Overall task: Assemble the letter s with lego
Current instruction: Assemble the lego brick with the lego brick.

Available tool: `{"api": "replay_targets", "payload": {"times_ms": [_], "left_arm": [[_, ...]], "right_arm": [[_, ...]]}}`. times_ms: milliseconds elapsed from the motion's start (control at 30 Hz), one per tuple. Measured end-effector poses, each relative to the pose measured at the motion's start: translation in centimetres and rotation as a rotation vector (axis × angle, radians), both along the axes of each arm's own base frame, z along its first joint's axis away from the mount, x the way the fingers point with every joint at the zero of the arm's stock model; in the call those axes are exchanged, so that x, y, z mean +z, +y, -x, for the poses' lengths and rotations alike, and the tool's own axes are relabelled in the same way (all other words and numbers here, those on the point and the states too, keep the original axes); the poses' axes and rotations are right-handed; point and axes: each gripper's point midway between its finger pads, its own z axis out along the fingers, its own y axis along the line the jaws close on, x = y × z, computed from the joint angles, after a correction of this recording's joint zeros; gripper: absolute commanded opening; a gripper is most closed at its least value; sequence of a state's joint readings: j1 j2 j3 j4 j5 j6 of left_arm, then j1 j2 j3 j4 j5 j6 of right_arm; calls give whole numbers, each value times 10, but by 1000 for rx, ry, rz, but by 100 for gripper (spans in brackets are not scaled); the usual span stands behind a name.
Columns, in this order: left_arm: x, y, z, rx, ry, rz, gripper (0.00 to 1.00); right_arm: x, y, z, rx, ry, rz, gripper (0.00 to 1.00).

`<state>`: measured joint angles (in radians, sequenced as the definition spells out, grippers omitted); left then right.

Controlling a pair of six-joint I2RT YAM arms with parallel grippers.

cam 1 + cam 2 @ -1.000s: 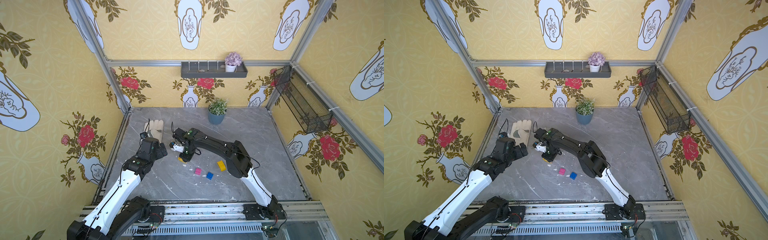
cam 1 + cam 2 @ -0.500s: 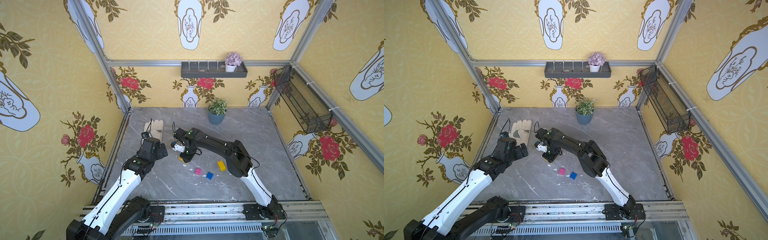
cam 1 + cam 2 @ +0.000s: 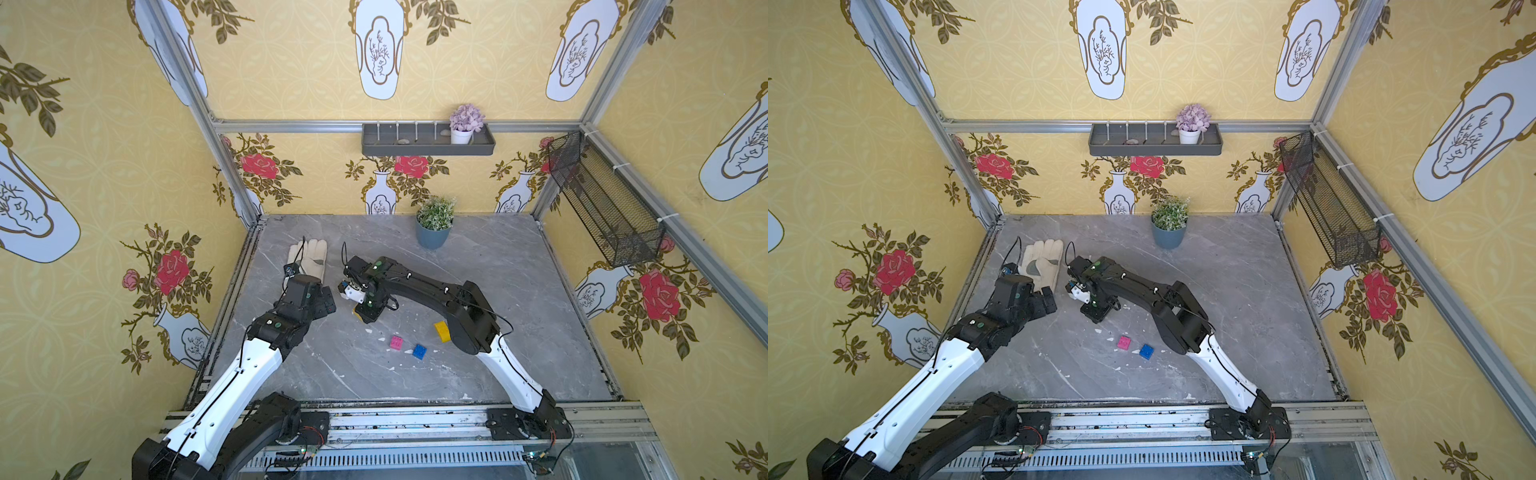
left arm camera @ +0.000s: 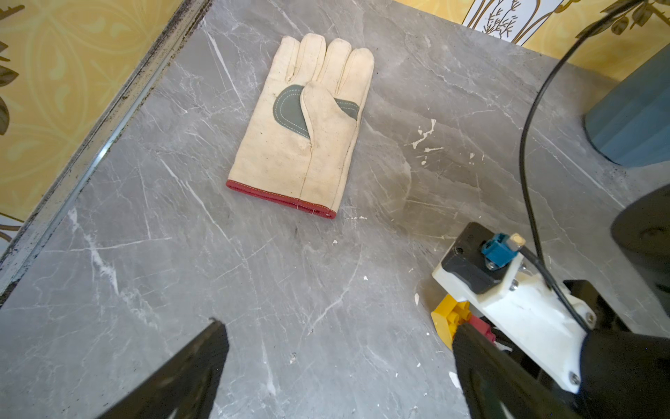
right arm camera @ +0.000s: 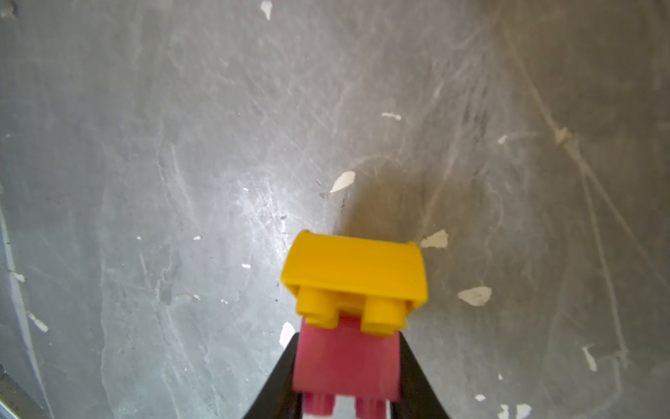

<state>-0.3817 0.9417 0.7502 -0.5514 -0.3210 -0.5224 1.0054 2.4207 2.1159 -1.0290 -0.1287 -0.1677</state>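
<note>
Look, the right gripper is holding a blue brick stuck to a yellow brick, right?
No. The right gripper holds a pink brick, not a blue one, stuck to a yellow brick. The right wrist view shows it.

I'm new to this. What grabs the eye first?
Loud yellow floral walls box in a grey marble table. Left of centre, the right end effector is shut on a pink brick joined to a yellow brick. A pale glove lies at the back left; a loose pink square, blue square and yellow bar sit nearer the front.
</note>
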Motion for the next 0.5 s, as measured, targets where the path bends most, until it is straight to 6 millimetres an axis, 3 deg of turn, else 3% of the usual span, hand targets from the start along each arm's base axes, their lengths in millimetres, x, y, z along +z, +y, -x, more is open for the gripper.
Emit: {"api": "replay_targets", "payload": {"times_ms": [233,500], "left_arm": [[-1,-1,0,-4,5,-1,99],[-1,-4,-2,-11,1,6,99]], "right_arm": [[4,-40,0,-70,10,100,24],[11,-85,29,-104,70,204,24]]}}
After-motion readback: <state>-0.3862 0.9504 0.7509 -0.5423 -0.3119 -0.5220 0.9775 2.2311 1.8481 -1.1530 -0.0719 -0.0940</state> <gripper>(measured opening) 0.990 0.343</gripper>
